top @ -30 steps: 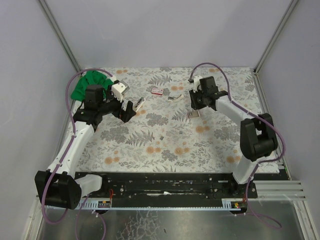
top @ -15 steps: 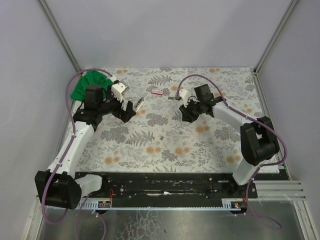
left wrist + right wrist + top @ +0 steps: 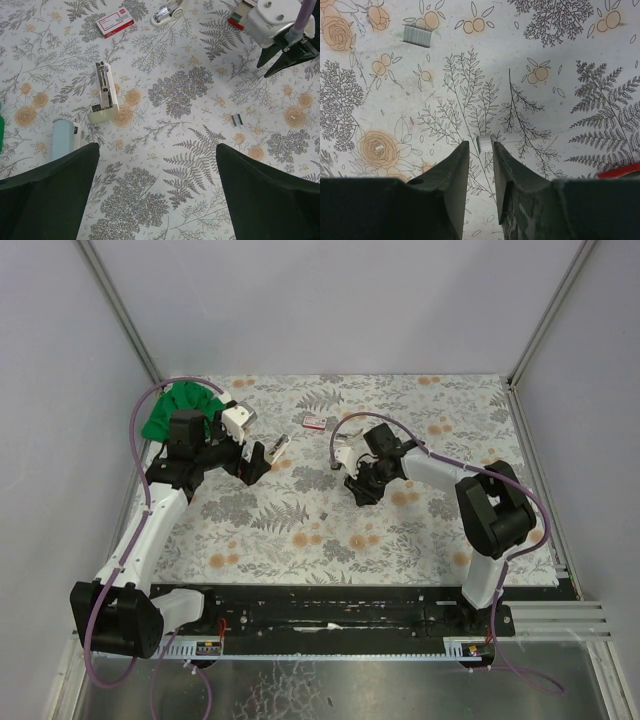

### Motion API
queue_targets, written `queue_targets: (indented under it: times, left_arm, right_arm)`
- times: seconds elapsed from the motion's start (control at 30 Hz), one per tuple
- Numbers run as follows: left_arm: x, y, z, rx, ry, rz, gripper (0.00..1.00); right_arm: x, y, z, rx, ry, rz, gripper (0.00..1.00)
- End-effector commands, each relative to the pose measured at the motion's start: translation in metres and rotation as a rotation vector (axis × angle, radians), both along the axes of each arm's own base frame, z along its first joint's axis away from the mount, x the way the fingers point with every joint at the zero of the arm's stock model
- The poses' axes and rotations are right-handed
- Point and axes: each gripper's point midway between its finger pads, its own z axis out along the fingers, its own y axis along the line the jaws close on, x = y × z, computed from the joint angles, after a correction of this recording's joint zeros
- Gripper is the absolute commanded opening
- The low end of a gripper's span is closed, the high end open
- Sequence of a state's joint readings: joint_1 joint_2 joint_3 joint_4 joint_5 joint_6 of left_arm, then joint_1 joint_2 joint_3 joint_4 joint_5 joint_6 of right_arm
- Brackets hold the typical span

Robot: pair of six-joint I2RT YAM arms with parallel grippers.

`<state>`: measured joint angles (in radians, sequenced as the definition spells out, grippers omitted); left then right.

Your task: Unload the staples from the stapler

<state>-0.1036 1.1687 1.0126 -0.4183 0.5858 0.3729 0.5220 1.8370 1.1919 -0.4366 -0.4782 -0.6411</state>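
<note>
A white stapler (image 3: 104, 92) lies opened flat on the flowered cloth, its metal channel facing up; in the top view the stapler (image 3: 278, 447) is just right of my left gripper (image 3: 257, 462). The left gripper (image 3: 157, 200) hovers wide open with nothing in it. My right gripper (image 3: 481, 145) is low over the cloth with its jaws a narrow gap apart. A small piece of staples (image 3: 484, 144) sits at their tips, touching the right finger, with a gap on the left. A longer staple strip (image 3: 417, 36) lies apart on the cloth, the same strip (image 3: 236, 119) (image 3: 325, 514) near centre.
A red-and-white staple box (image 3: 115, 25) (image 3: 314, 421) and a silver stapler (image 3: 167, 12) lie at the back. A pale blue piece (image 3: 65, 140) rests near the white stapler. A green cloth (image 3: 175, 410) is bunched at the back left. A red edge (image 3: 620, 171) shows at the right gripper's right.
My right arm has swung from the back right toward the centre and come down over the small staple piece. The left arm and the white stapler have not moved.
</note>
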Motion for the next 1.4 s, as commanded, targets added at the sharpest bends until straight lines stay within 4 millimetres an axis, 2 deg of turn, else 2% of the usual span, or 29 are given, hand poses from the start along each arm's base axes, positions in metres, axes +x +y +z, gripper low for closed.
queue_targets:
  times: [0.0,0.33,0.9,1.03,1.23,1.37]
  left_arm:
    - [0.004,-0.002,0.008,-0.022,-0.043,-0.010,1.00]
    - [0.004,-0.002,0.008,-0.025,-0.041,-0.011,1.00]
    - [0.004,-0.001,0.007,-0.027,-0.036,-0.013,1.00]
    - [0.004,-0.002,0.007,-0.029,-0.035,-0.014,1.00]
    - [0.004,-0.001,0.007,-0.031,-0.035,-0.013,1.00]
    - [0.004,-0.001,0.007,-0.033,-0.036,-0.014,1.00]
  right_arm:
    - [0.008,0.004,0.004,-0.020,-0.042,0.013,0.33]
    - [0.018,0.004,-0.002,-0.047,-0.069,-0.014,0.30]
    - [0.014,0.005,-0.012,-0.075,-0.062,-0.001,0.23]
    - [0.013,0.005,-0.014,-0.083,-0.063,0.000,0.16]
    - [0.013,0.003,-0.009,-0.084,-0.076,-0.003,0.00]
    - [0.015,0.004,0.001,-0.067,-0.093,-0.027,0.00]
